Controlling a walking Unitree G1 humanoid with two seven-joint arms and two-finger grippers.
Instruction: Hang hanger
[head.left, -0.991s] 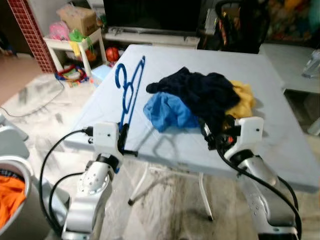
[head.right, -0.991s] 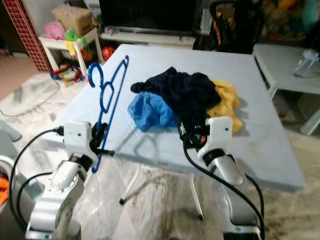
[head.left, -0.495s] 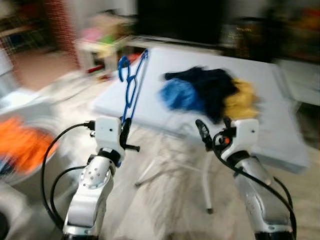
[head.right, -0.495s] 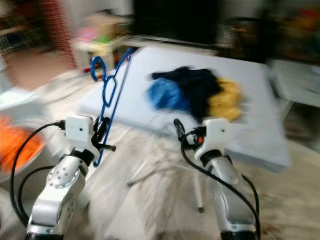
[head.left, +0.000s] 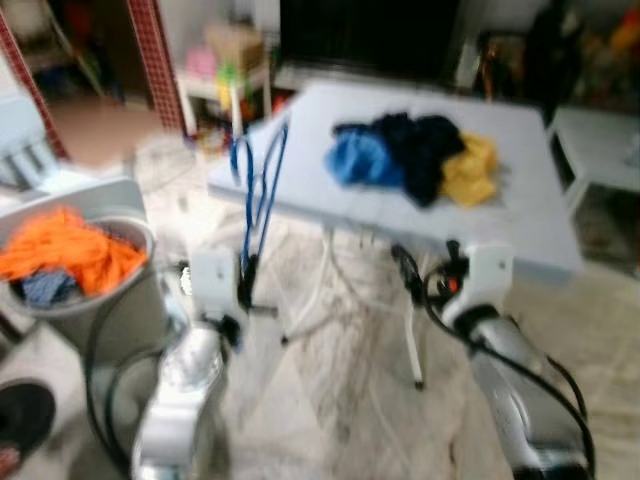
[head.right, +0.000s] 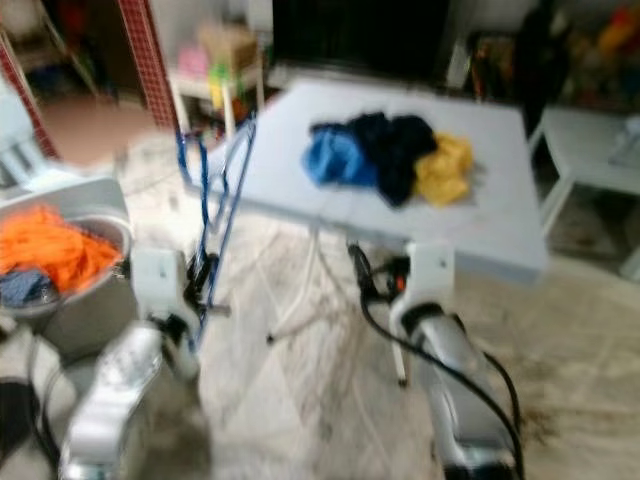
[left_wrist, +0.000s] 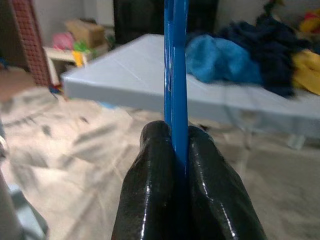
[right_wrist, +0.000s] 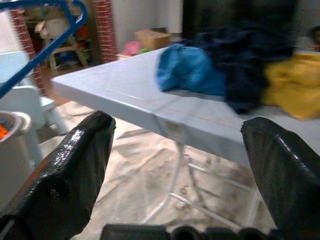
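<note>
From the head, the left gripper (head.left: 246, 278) sits at about 7 o'clock, the blue hanger (head.left: 258, 190) rising from it near upright, hook at top, long axis running up toward 12. The table (head.left: 520, 230) with clothes (head.left: 415, 160) stands beyond, a basket (head.left: 100, 300) at 9 o'clock.

Left wrist: both fingers (left_wrist: 150, 200) clamp the hanger's thin bar.

Right wrist: the right gripper (right_wrist: 180, 165) is spread wide, holding nothing; I see no rail yet
</note>
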